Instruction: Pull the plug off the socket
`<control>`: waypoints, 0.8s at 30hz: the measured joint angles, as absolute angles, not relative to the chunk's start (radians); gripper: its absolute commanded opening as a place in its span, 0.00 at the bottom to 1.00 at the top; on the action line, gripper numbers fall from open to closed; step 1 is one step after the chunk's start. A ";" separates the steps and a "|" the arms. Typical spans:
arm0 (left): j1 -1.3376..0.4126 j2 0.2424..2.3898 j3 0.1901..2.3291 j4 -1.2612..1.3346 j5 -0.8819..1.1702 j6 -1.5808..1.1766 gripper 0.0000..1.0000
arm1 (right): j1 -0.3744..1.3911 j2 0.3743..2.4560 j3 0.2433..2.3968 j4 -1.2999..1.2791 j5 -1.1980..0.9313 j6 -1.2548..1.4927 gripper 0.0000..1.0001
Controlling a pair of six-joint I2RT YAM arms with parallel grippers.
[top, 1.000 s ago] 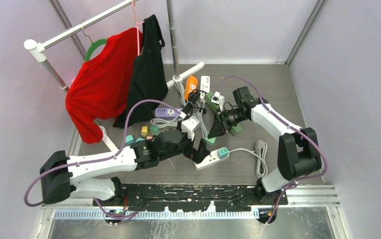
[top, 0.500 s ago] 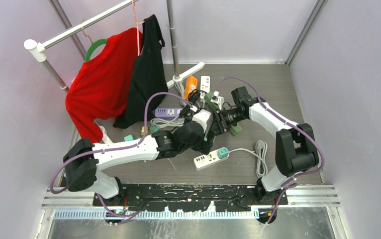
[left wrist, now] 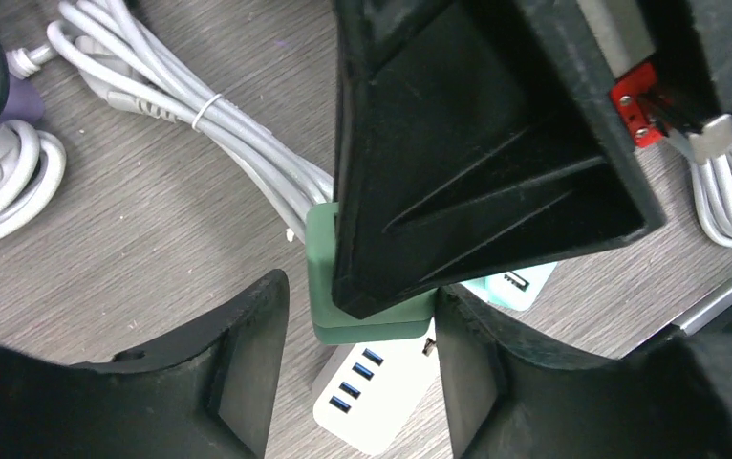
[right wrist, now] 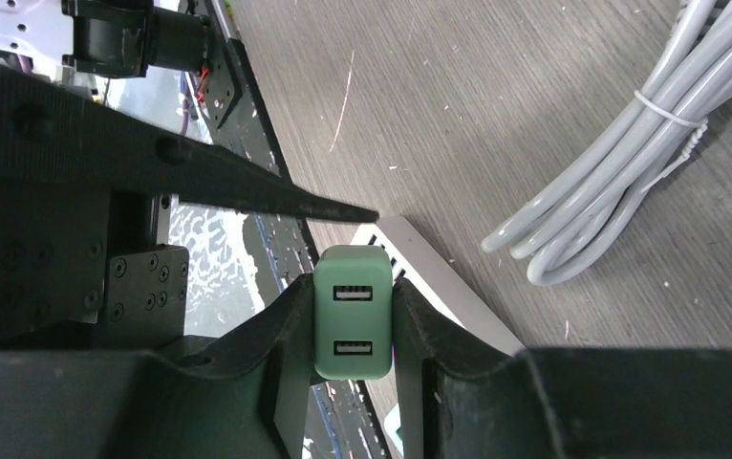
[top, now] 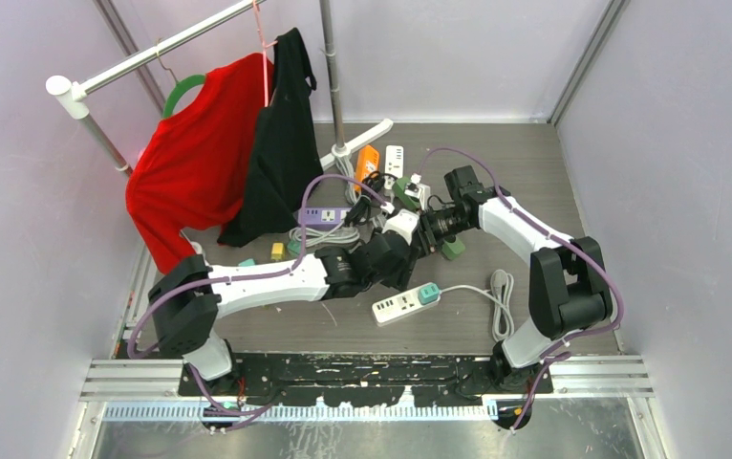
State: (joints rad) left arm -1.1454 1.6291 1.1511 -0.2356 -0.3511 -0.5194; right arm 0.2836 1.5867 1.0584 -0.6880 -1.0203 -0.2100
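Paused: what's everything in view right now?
plug: 1, green, in right gripper
socket strip: 1, white, under plug
other strips: 3, orange, white, purple, centre
second plug: 1, teal, on near white strip
cable coil: 1, grey, right
rack: 1, silver, left
shirts: 2, red, black, on rack
hanger: 1, green, in red shirt
small blocks: 5, green, yellow, teal, centre
left gripper: 1, black, open around plug
right gripper: 1, black, shut on plug

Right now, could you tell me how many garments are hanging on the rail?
2: a red top on the green hanger, a black garment just right of it. Others may hide behind.
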 measured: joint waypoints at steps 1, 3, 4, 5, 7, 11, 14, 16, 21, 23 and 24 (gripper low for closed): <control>-1.145 1.634 1.156 -0.237 -0.351 -0.520 0.53 | 0.284 1.587 1.059 -0.683 -1.020 -0.210 0.06; -1.145 1.642 1.166 -0.236 -0.353 -0.517 0.45 | 0.284 1.587 1.059 -0.680 -1.023 -0.210 0.06; -1.147 1.646 1.169 -0.237 -0.353 -0.517 0.43 | 0.284 1.587 1.059 -0.680 -1.024 -0.210 0.06; -1.147 1.650 1.172 -0.237 -0.353 -0.518 0.40 | 0.283 1.587 1.059 -0.678 -1.022 -0.210 0.06; -1.147 1.655 1.175 -0.237 -0.353 -0.517 0.32 | 0.281 1.589 1.059 -0.678 -1.021 -0.210 0.06; -1.147 1.658 1.176 -0.234 -0.353 -0.517 0.14 | 0.279 1.590 1.059 -0.678 -1.019 -0.210 0.12; -1.147 1.658 1.176 -0.234 -0.353 -0.517 0.01 | 0.279 1.591 1.059 -0.678 -1.019 -0.210 0.23; -1.147 1.658 1.176 -0.234 -0.354 -0.517 0.00 | 0.279 1.591 1.059 -0.678 -1.018 -0.210 0.32; -1.147 1.657 1.165 -0.219 -0.356 -0.517 0.00 | 0.279 1.591 1.059 -0.678 -1.016 -0.211 0.55; -1.147 1.651 1.143 -0.214 -0.359 -0.517 0.00 | 0.279 1.591 1.059 -0.682 -1.017 -0.212 0.61; -1.147 1.645 1.124 -0.213 -0.360 -0.517 0.00 | 0.279 1.591 1.060 -0.683 -1.018 -0.215 0.63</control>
